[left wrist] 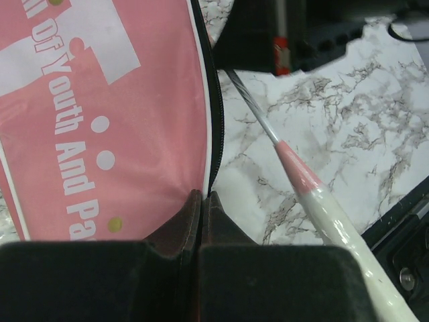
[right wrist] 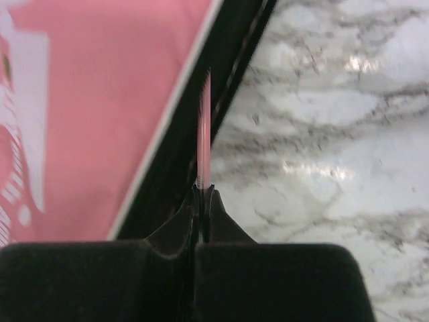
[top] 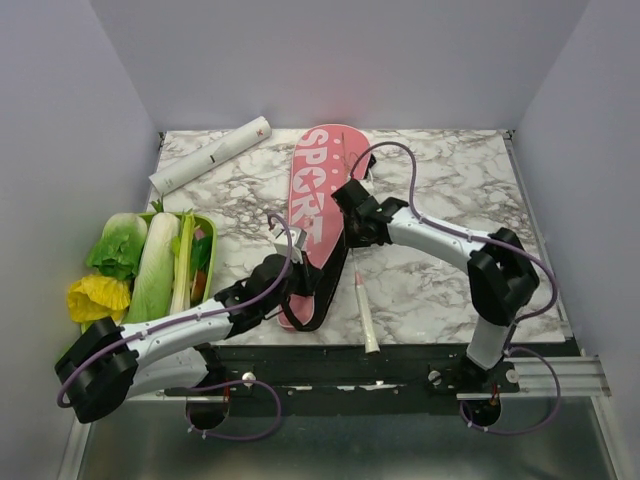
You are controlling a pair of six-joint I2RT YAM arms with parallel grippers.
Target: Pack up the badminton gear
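The pink cover [top: 318, 180] lettered "SPORT" lies lengthwise mid-table, its black strap [top: 318, 300] at the near end. My left gripper [top: 300, 275] is shut on the cover's black zipper edge [left wrist: 209, 134]. My right gripper [top: 345, 225] is shut on a thin pink racket frame [right wrist: 204, 127] beside the cover [right wrist: 87, 121]. That racket's pale handle [top: 367, 322] points to the near edge; it also shows in the left wrist view [left wrist: 338, 218]. The racket's head shows edge-on over the cover. A white tube [top: 210, 155] lies far left. No shuttlecocks are in view.
A green tray [top: 210, 235] of leafy vegetables [top: 150, 265] sits at the left edge of the marble table [top: 450, 180]. A yellow leaf [top: 98, 297] lies by the tray's near corner. White walls close in the table on three sides.
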